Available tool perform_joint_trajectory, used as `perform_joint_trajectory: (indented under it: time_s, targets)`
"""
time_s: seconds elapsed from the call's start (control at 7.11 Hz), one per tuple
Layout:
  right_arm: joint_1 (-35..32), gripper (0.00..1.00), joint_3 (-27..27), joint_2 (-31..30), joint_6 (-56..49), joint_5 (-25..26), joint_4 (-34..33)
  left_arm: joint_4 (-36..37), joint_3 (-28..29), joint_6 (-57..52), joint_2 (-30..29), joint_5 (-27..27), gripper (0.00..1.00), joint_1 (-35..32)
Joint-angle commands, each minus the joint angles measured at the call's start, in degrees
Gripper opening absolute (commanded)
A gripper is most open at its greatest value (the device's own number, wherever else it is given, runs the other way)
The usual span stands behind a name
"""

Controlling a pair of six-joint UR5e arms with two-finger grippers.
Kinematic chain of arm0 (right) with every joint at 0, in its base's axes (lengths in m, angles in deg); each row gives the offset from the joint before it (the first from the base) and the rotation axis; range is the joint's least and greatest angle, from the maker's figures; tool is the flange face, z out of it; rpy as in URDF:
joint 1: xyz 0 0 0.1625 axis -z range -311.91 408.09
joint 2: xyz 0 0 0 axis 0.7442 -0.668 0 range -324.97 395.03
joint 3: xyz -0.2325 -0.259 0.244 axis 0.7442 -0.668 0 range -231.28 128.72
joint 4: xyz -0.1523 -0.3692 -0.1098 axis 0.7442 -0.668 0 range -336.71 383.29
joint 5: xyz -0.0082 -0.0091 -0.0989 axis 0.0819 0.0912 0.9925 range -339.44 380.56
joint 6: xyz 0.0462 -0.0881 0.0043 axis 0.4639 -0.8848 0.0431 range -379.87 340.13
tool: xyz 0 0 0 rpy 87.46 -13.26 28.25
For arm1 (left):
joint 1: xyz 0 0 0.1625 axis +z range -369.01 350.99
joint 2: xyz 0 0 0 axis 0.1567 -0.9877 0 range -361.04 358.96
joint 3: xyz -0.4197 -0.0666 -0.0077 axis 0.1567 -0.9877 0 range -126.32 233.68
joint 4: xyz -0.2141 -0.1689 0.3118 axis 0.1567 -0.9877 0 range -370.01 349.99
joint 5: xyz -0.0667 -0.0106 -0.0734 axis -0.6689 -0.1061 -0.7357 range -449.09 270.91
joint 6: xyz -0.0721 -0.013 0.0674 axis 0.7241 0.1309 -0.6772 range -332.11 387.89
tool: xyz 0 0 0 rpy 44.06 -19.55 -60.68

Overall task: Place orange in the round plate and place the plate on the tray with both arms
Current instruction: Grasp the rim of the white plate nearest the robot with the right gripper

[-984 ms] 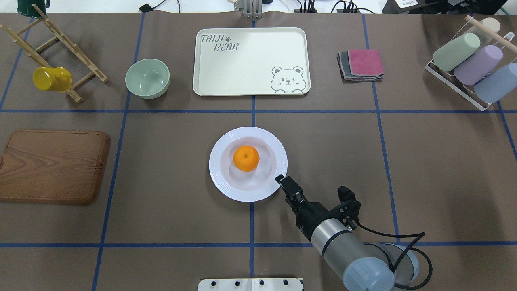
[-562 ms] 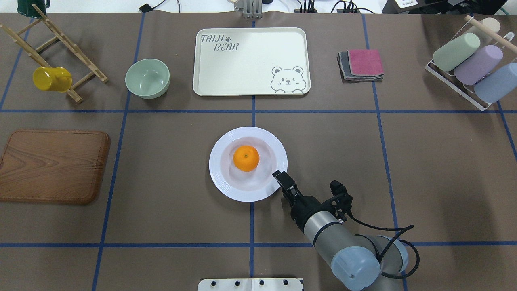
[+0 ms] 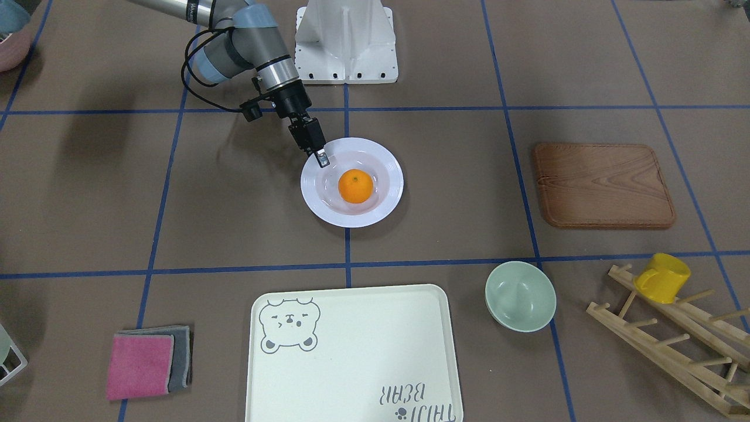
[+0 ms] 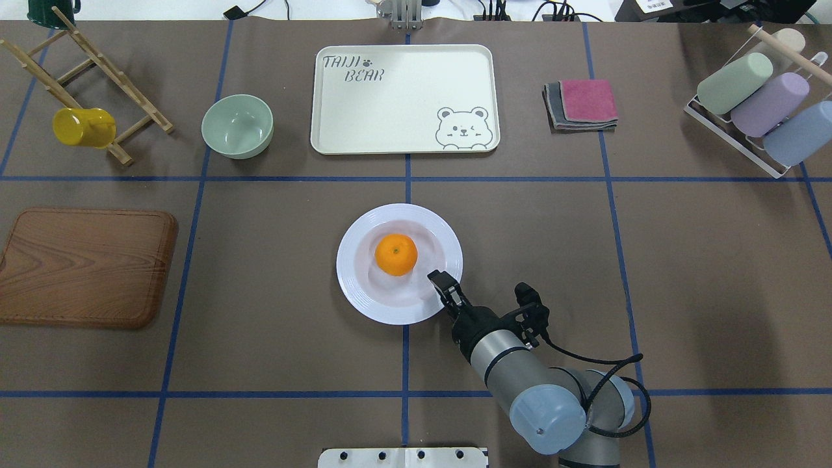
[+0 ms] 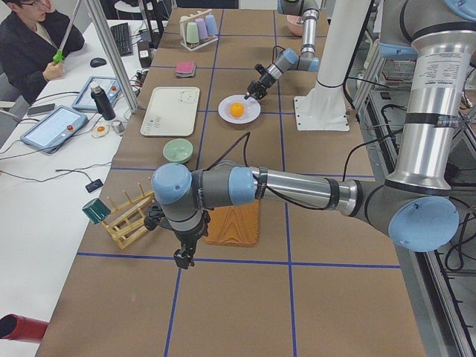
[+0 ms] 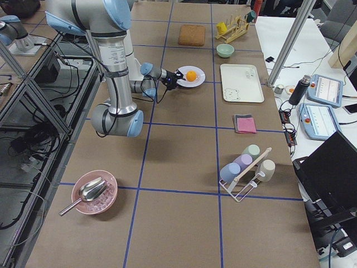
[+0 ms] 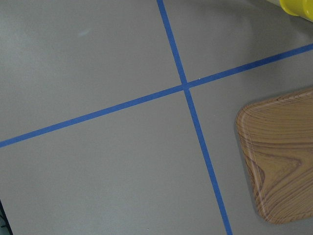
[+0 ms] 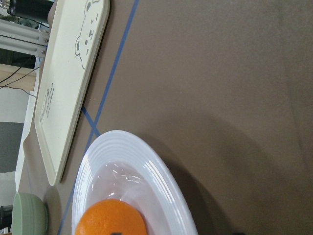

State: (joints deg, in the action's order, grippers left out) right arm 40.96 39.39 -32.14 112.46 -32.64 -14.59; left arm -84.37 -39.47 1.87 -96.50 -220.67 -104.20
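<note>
Brown matting covers your table (image 4: 273, 273), marked into squares by blue tape lines (image 4: 520, 179). At its middle you will find the round plate (image 4: 348, 260) flat on the matting, with the orange (image 4: 396, 254) in its well, stem dot up. The tray (image 4: 403, 97) lies well apart from the plate, on the far side of the table from the robot, with nothing on it. The right gripper (image 4: 443, 281) reaches in low from the robot's side, and its tip is over the plate's ridged rim on the robot's right, short of the orange. Neither the overhead nor the front view lets you tell whether its fingers are apart or together, and the right wrist camera shows you the plate, the orange and the tray. The left gripper (image 5: 182, 256) shows only in the left side view, hanging above the matting just beside the wooden board (image 4: 84, 266); you cannot tell how its fingers stand. Left of the tray sits a mint bowl (image 4: 236, 125), and right of it a folded stack of cloths (image 4: 582, 104).
</note>
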Motion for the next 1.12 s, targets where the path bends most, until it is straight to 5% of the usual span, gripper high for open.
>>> perform_joint_trajectory:
  time_s: [0.0, 0.14, 0.98]
  targets:
    - [-0.26, 0.13, -0.93, 0.81, 1.69, 0.12, 0.09, 0.0, -0.01, 0.0, -0.07, -0.26, 0.98, 0.0]
    - [-0.61, 0.0, -0.76, 0.9, 1.7, 0.12, 0.26, 0.0, -0.01, 0.0, 0.01, -1.4, 0.98, 0.0]
    - [-6.48, 0.0, -0.14, 1.69, -0.14, 4.15, 5.72, 0.09, -0.45, 0.18, 0.1, -1.76, 0.99, -0.09]
